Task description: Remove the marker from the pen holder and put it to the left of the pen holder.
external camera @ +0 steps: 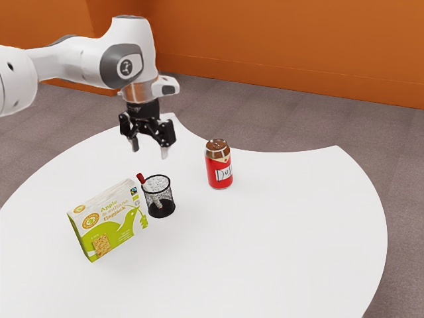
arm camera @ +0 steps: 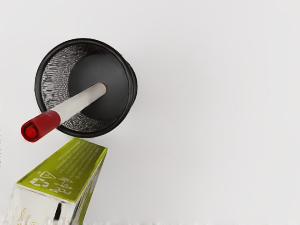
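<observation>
Red-capped white marker [arm camera: 79, 102]: long axis tilted in black mesh cup [arm camera: 52, 75], cap up toward exterior view's left
Black pincer [external camera: 150, 150]: wide open, empty

The white table [external camera: 285, 252] carries a flapjack box [external camera: 109, 222]; a black mesh pen holder [external camera: 163, 210]; a red can [external camera: 219, 171].

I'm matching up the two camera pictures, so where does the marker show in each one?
Exterior view: the marker leans in the pen holder, its upper end toward the exterior view's left.
Wrist view: it crosses the pen holder's rim, red cap jutting out.
Shared landmark: the flapjack box, standing beside the pen holder.
</observation>
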